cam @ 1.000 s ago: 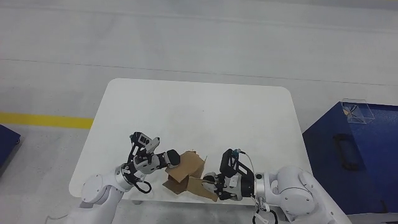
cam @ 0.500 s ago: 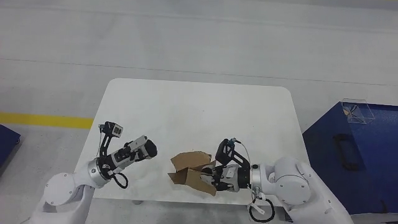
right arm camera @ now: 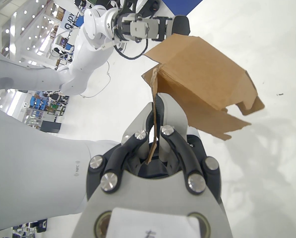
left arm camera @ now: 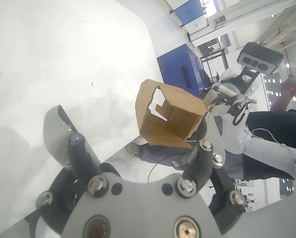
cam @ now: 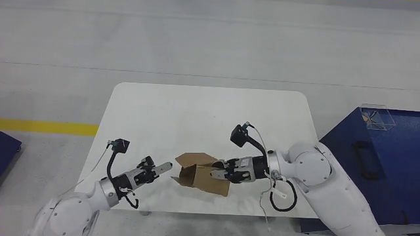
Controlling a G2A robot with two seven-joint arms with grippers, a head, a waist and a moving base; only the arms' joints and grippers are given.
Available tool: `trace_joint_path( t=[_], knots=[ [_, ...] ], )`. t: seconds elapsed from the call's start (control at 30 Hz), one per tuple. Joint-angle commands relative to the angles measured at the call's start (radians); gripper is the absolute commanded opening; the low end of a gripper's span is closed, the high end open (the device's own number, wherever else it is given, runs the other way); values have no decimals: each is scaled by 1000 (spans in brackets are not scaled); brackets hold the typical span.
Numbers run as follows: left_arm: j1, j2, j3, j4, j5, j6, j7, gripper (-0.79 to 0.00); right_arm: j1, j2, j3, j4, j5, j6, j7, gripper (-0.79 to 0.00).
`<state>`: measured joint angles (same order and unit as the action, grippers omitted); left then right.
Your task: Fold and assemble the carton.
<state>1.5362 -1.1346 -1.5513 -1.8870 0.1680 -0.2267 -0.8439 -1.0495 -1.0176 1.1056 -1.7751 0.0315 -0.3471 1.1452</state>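
Observation:
A brown cardboard carton (cam: pixel 197 170), partly folded into an open sleeve, sits near the front edge of the white table (cam: pixel 197 111). My right gripper (cam: pixel 220 170) is shut on one of its flaps; in the right wrist view the fingers (right arm camera: pixel 171 111) pinch the thin flap edge, with the carton body (right arm camera: pixel 202 75) just beyond. My left gripper (cam: pixel 162 168) stands open a short way from the carton's other side, not touching it. In the left wrist view the carton's open end (left arm camera: pixel 167 117) faces my left gripper (left arm camera: pixel 131 115). The left gripper (right arm camera: pixel 177 25) also shows behind the carton in the right wrist view.
A blue cabinet (cam: pixel 374 164) stands off the table's right side with a clear plastic box (cam: pixel 377 115) on top. The table's front edge lies close below the carton and both grippers. The far half of the table is bare.
The left gripper drew back to the left and now sits lower, open. The right gripper carried the carton a little away from the front edge.

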Motion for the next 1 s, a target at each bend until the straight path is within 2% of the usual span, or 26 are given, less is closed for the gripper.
trace_joint_path(
  t=[0.0, 0.43, 0.97],
  knots=[
    [1, 2, 5, -1, 13, 8, -11, 0, 20, -3, -14, 15, 29, 7, 8, -785],
    [33, 14, 52, -61, 157, 23, -5, 0, 83, -21, -100, 74, 65, 27, 17, -785],
    [-15, 16, 161, -49, 329, 119, 34, 0, 110, -25, -158, 94, -5, 40, 57, -785]
  ],
)
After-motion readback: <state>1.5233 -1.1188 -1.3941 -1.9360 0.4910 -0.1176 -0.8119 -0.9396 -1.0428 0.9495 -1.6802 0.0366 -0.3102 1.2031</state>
